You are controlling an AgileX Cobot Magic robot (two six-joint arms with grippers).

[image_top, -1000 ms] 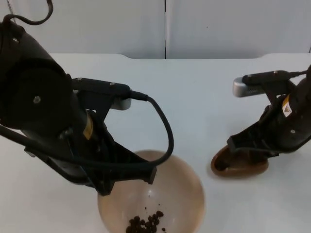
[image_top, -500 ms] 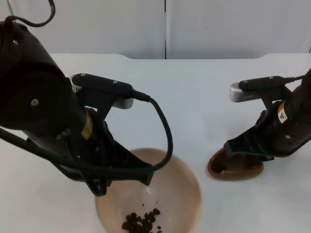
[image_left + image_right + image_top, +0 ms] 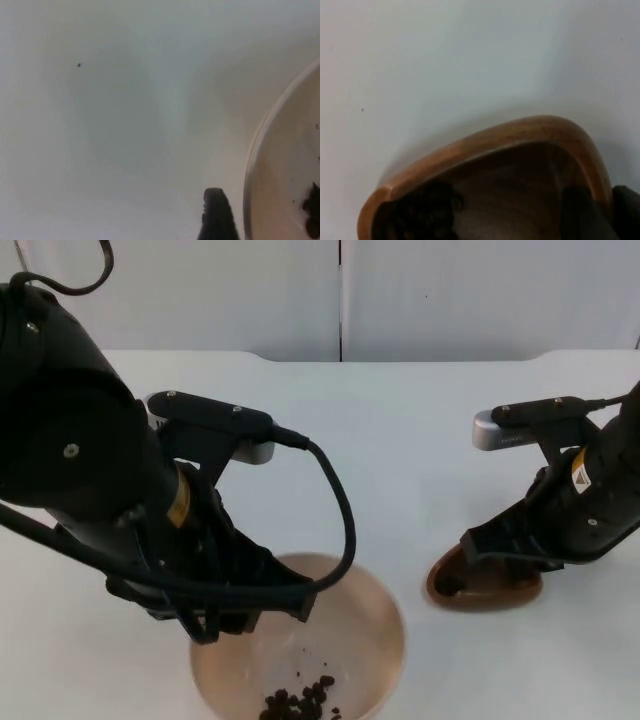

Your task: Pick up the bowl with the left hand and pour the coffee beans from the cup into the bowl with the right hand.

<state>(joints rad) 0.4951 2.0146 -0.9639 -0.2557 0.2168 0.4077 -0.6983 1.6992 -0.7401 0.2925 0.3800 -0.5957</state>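
Observation:
A beige bowl (image 3: 340, 640) sits at the table's front edge with a small heap of coffee beans (image 3: 300, 702) in it. My left gripper (image 3: 215, 625) is over the bowl's left rim with its jaws spread. In the left wrist view a black fingertip (image 3: 217, 220) stands just outside the bowl's rim (image 3: 252, 165), with a gap between them, and beans (image 3: 312, 210) lie inside. At the right, my right gripper (image 3: 500, 552) is shut on the rim of a brown wooden cup (image 3: 487, 585) resting on the table. In the right wrist view the cup (image 3: 495, 145) has a dark clump (image 3: 425, 210) in it.
The white table (image 3: 400, 440) runs back to the grey partition wall (image 3: 340, 300). The left arm's bulk (image 3: 80, 460) hangs over the table's left side. Open surface lies between the bowl and the cup.
The left gripper's jaws have spread off the bowl's rim, and the bowl has settled slightly lower and to the left. The right gripper shifted a little left with the cup, then stayed still.

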